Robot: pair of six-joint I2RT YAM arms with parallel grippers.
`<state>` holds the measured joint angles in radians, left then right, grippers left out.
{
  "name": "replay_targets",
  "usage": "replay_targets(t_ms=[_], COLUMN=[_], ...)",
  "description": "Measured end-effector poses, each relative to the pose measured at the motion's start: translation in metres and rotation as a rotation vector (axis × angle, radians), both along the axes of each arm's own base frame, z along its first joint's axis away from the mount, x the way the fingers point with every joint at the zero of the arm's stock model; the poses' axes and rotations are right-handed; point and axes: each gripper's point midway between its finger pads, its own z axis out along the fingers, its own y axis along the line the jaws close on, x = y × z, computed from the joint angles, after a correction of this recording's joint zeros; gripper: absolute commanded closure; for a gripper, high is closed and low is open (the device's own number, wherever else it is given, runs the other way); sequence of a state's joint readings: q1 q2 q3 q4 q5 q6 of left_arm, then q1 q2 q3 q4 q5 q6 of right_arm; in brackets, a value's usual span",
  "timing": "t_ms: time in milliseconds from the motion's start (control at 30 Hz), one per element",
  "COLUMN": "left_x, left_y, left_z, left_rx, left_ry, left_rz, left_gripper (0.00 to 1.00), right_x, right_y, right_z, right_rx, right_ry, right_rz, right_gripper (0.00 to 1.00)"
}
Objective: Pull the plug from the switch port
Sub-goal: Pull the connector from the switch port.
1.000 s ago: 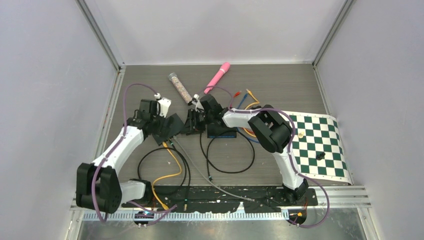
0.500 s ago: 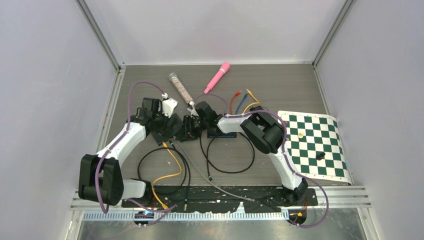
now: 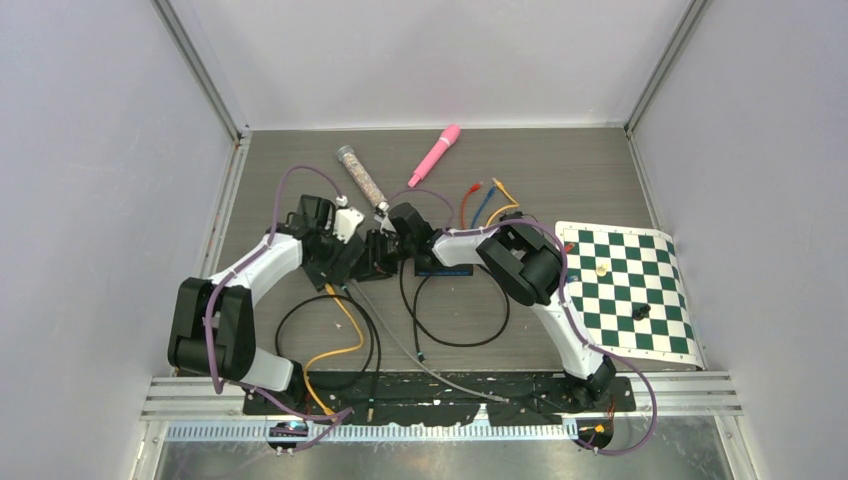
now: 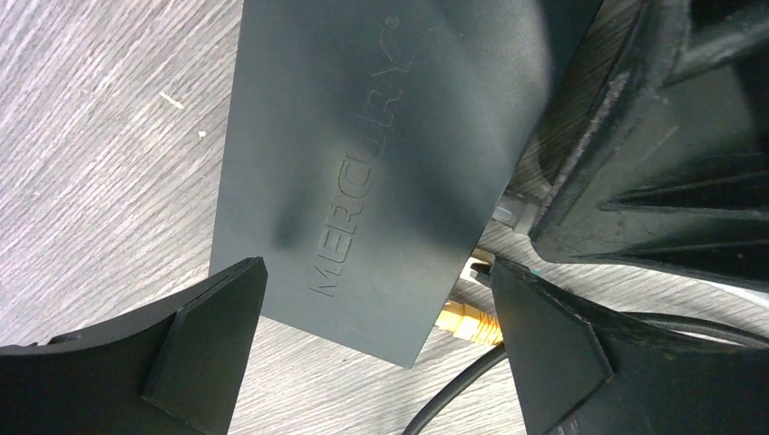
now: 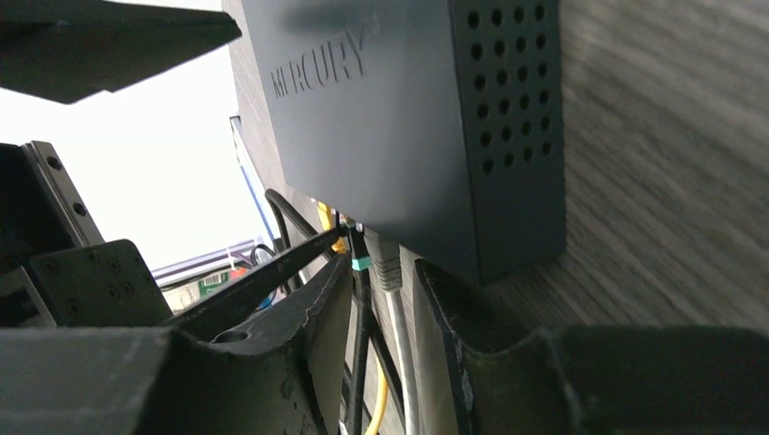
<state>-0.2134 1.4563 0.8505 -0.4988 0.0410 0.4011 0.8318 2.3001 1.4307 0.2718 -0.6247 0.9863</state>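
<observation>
The dark grey MERCURY switch [image 4: 363,163] lies flat on the wood table, mostly hidden under both grippers in the top view. My left gripper [image 4: 376,340] is wide open, its fingers either side of the switch's near corner and apart from it. A yellow plug [image 4: 467,322] sits in a port at that edge. My right gripper [image 5: 385,313] is at the port side, its jaws narrow but still apart. Between them run a grey plug [image 5: 385,263] and a black cable with a teal plug [image 5: 361,263]. Both grippers, left [image 3: 345,255] and right [image 3: 385,250], meet over the switch.
A second dark box with a blue front [image 3: 445,268] lies just right of the grippers. Black [image 3: 455,335] and yellow [image 3: 345,345] cables loop toward the near edge. A bead-filled tube [image 3: 360,175], a pink stick [image 3: 436,154] and a chessboard mat [image 3: 625,290] lie around.
My left arm has come down, lowering its open gripper at the switch. My right gripper has shifted slightly left and its jaws have narrowed around the cables.
</observation>
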Motion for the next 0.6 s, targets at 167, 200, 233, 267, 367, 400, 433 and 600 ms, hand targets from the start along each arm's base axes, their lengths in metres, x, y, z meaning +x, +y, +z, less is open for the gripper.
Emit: replay_targets(t_ms=[167, 200, 233, 267, 367, 400, 433, 600], left_x=[0.0016, 0.0018, 0.0018, 0.0018, 0.0017, 0.0017, 0.0016, 0.0015], left_y=[0.0033, 0.0036, 0.0037, 0.0039, 0.004, 0.004, 0.004, 0.0035], left_z=[0.0004, 0.0005, 0.0005, 0.0005, 0.0005, 0.0005, 0.0005, 0.0004], left_rx=[0.029, 0.032, 0.034, 0.034, 0.034, 0.034, 0.033, 0.029], left_ry=[-0.006, -0.007, -0.007, -0.008, -0.007, -0.007, -0.007, -0.005], left_rz=[0.008, 0.008, 0.009, 0.009, 0.011, 0.012, 0.013, 0.019], left_gripper=[0.02, 0.03, 0.03, 0.04, 0.05, 0.05, 0.05, 0.06], right_x=[0.0064, 0.0067, 0.007, 0.0074, 0.0073, 0.0067, 0.0066, 0.0054], right_y=[0.0063, 0.0068, 0.0071, 0.0077, 0.0082, 0.0081, 0.0083, 0.0088], right_z=[-0.0013, -0.0012, -0.0016, -0.0021, -0.0039, -0.0047, -0.0045, -0.0044], right_rx=[0.008, 0.009, 0.009, 0.009, 0.011, 0.011, 0.012, 0.02], right_ry=[-0.001, 0.0, 0.001, 0.001, 0.003, 0.006, 0.006, 0.006], right_rz=[-0.006, -0.006, -0.006, -0.007, -0.004, -0.002, 0.0, 0.009], right_gripper=[0.66, 0.67, 0.68, 0.69, 0.76, 0.78, 0.8, 0.94])
